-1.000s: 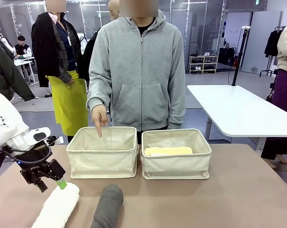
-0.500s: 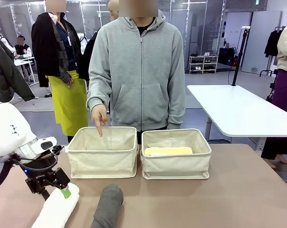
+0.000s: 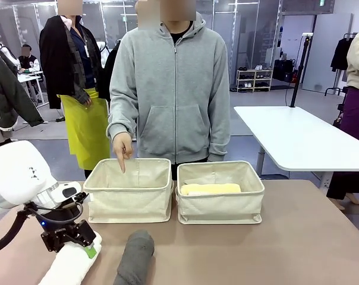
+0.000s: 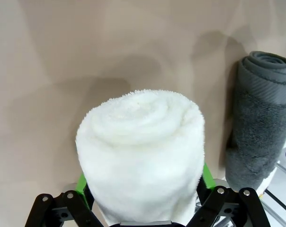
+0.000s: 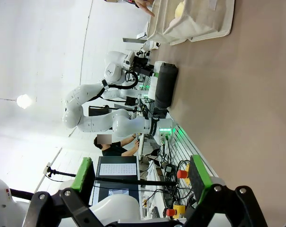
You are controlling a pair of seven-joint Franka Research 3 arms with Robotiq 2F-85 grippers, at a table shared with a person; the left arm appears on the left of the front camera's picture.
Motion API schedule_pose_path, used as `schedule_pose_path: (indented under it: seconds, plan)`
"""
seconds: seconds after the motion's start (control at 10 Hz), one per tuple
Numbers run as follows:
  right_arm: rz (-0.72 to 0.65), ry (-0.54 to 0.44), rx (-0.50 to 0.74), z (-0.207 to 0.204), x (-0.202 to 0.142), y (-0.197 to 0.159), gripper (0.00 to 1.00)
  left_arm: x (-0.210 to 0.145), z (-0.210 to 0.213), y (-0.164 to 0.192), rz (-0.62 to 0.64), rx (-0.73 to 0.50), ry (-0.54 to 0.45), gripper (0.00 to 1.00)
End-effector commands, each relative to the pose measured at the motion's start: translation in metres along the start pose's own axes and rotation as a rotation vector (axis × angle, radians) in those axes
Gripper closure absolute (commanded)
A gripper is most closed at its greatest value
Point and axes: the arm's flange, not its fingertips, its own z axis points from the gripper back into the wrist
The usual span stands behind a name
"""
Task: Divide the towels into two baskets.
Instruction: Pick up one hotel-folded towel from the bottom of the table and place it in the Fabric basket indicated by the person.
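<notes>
A white towel (image 3: 69, 267) lies at the table's near left, and my left gripper (image 3: 84, 246) is down over its far end. In the left wrist view the white towel (image 4: 140, 156) sits between the open fingers (image 4: 81, 183), green pads close on both sides. A dark grey towel (image 3: 135, 256) lies just right of it, also seen as the grey roll (image 4: 259, 118). Two cream baskets stand side by side: the left basket (image 3: 129, 199) looks bare inside, the right basket (image 3: 221, 205) holds a pale yellow towel (image 3: 210, 189). My right gripper (image 5: 140, 176) is open, holding nothing, above the table.
A person in a grey hoodie stands behind the baskets, one hand (image 3: 122, 149) pointing a finger down into the left basket. Bare table lies right of the grey towel and in front of the right basket. A white table (image 3: 298, 139) stands farther back.
My left gripper has come down and toward the near edge, from beside the white towel's far end to straddling it. The person's pointing hand and the other towels have stayed put.
</notes>
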Motion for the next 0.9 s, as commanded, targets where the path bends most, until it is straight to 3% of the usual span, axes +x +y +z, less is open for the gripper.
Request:
schedule_pose_path:
  seconds: [0.0, 0.1, 0.2, 0.3, 0.4, 0.5, 0.6, 0.7, 0.8]
  plan:
    - [0.020, 0.001, 0.011, 0.000, -0.001, 0.002, 0.00, -0.102, -0.040, -0.010, 0.017, 0.014, -0.038, 0.00]
    - [0.020, 0.001, 0.011, 0.000, -0.001, 0.002, 0.00, -0.102, -0.038, -0.011, 0.001, 0.016, -0.042, 0.17]
    - [0.020, 0.001, 0.011, 0.000, -0.001, 0.002, 0.00, -0.102, -0.037, -0.011, 0.001, 0.020, -0.045, 0.20]
    - [0.020, 0.001, 0.011, 0.000, -0.001, 0.002, 0.00, -0.102, -0.037, -0.011, 0.002, 0.024, -0.049, 0.37]
    - [0.020, 0.001, 0.011, 0.000, -0.001, 0.002, 0.00, -0.103, -0.036, -0.011, 0.002, 0.026, -0.051, 0.40]
    - [0.020, 0.001, 0.011, 0.000, -0.001, 0.002, 0.00, -0.104, -0.035, -0.010, 0.002, 0.026, -0.049, 0.57]
    - [0.020, 0.001, 0.011, 0.000, -0.001, 0.002, 0.00, -0.105, -0.033, -0.009, 0.006, 0.023, -0.055, 0.60]
    - [0.020, 0.001, 0.011, 0.000, -0.001, 0.002, 0.00, -0.104, -0.027, -0.010, 0.003, 0.016, -0.064, 0.77]
    - [0.020, 0.001, 0.011, 0.000, -0.001, 0.002, 0.00, -0.101, -0.011, -0.015, -0.023, -0.002, -0.083, 0.78]
